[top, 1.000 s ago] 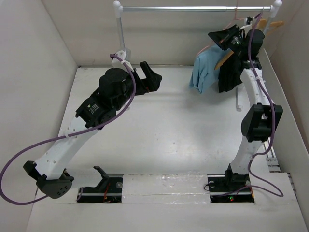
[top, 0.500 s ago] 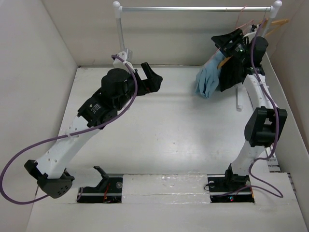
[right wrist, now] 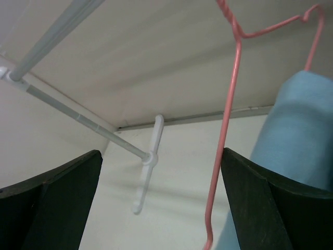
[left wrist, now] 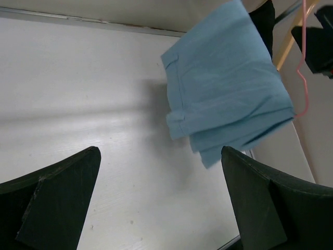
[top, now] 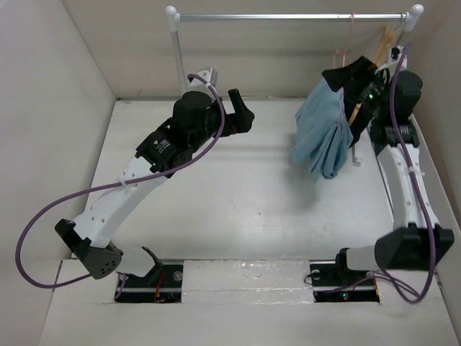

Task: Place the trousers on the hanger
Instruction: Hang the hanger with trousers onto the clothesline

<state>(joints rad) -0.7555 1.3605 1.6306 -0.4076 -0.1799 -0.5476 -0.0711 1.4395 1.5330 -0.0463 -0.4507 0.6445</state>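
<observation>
Since the trousers (top: 322,137) hang limp at the pink hanger (right wrist: 229,104), they look light and slippery; their hemmed edge suits pinching. On the left gripper (left wrist: 160,153) and the right gripper (right wrist: 161,153), the jaws stand spread and empty.

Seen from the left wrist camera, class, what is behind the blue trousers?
The edge of a black garment shows behind the trousers, beside a wooden hanger; the cloth covers the rest.

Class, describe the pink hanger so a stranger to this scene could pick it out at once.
Find the metal clothes rail running across the back, and follow it toward its right end. There, above the hanging light blue trousers, is the pink hanger. It is thin pink wire, unlike the thicker tan wooden hanger beside it.
</observation>
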